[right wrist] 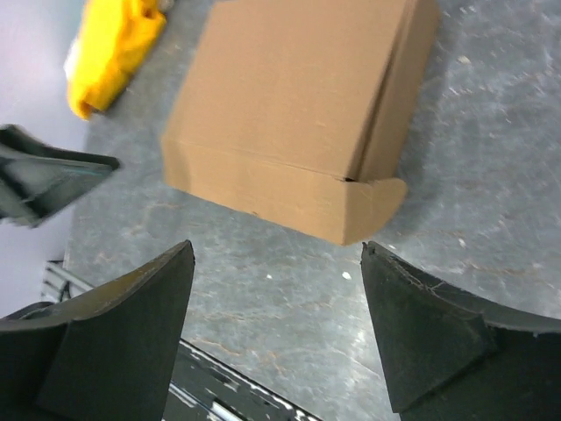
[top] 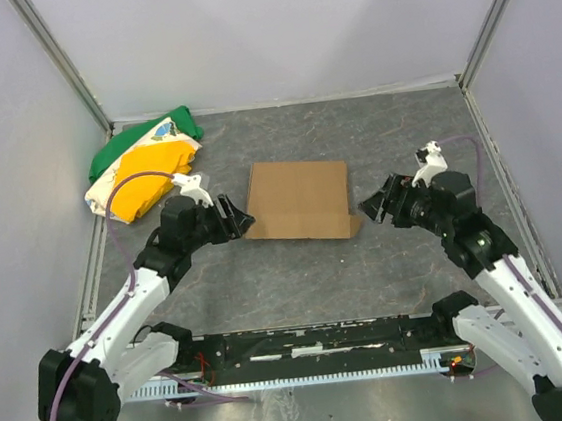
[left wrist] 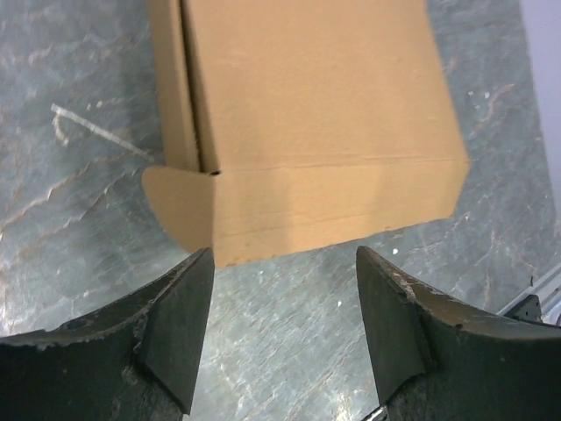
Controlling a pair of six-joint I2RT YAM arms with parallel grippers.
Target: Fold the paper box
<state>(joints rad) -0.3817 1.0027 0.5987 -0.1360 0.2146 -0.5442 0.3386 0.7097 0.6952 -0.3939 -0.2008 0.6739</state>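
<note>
Paper box looks nearly folded, though its corner tabs stick out. Left tool and right tool flank it, jaws apart, empty. Likely next: tuck the tabs in.

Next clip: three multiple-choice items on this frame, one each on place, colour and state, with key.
1. Where is the cloth bundle? A between the arms' bases; B far left corner of the table; C by the right arm.
2. The paper box is: A white; B green; C brown.
3. The left tool and right tool are: A both open, holding nothing; B both shut on it; C left shut, right open.
Key: 1 B, seen from above; 2 C, plain cardboard; 3 A, jaws spread, nothing gripped.
</note>
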